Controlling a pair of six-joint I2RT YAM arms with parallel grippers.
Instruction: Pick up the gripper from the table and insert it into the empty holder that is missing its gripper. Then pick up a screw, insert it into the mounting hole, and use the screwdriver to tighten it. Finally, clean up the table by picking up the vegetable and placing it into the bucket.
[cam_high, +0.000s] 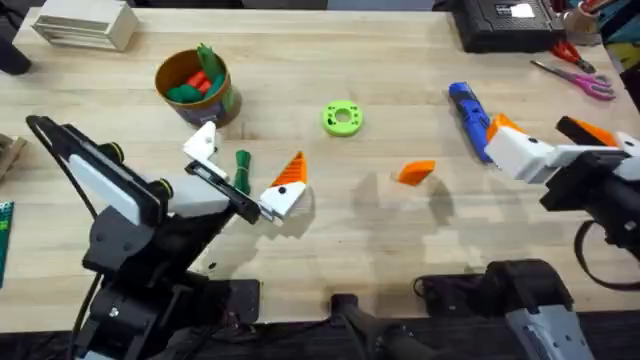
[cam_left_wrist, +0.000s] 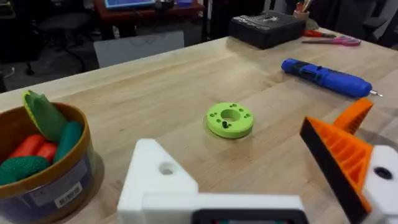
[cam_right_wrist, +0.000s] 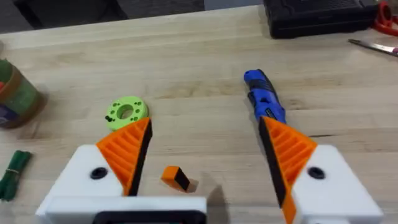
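Note:
The orange piece (cam_high: 415, 172) (cam_right_wrist: 175, 177) lies loose on the table right of centre. My left gripper (cam_high: 248, 158) (cam_left_wrist: 249, 149) is open. One of its fingers is the plain white holder (cam_high: 203, 143) (cam_left_wrist: 155, 177), the other carries an orange tip. The dark green vegetable (cam_high: 242, 170) (cam_right_wrist: 15, 171) lies on the table between those fingers in the overhead view. The blue screwdriver (cam_high: 468, 115) (cam_left_wrist: 326, 78) (cam_right_wrist: 264, 99) lies at the right, beside my open right gripper (cam_high: 535, 128) (cam_right_wrist: 205, 124). The bucket (cam_high: 228, 95) (cam_left_wrist: 59, 186) stands at the back left.
A lime-green ring disc (cam_high: 342, 117) (cam_left_wrist: 230, 119) (cam_right_wrist: 127, 112) sits mid-table. The bucket holds orange-red and green toy vegetables. Scissors (cam_high: 575, 75) and a black case (cam_high: 505, 25) are at the back right, a white slatted box (cam_high: 85, 25) at the back left.

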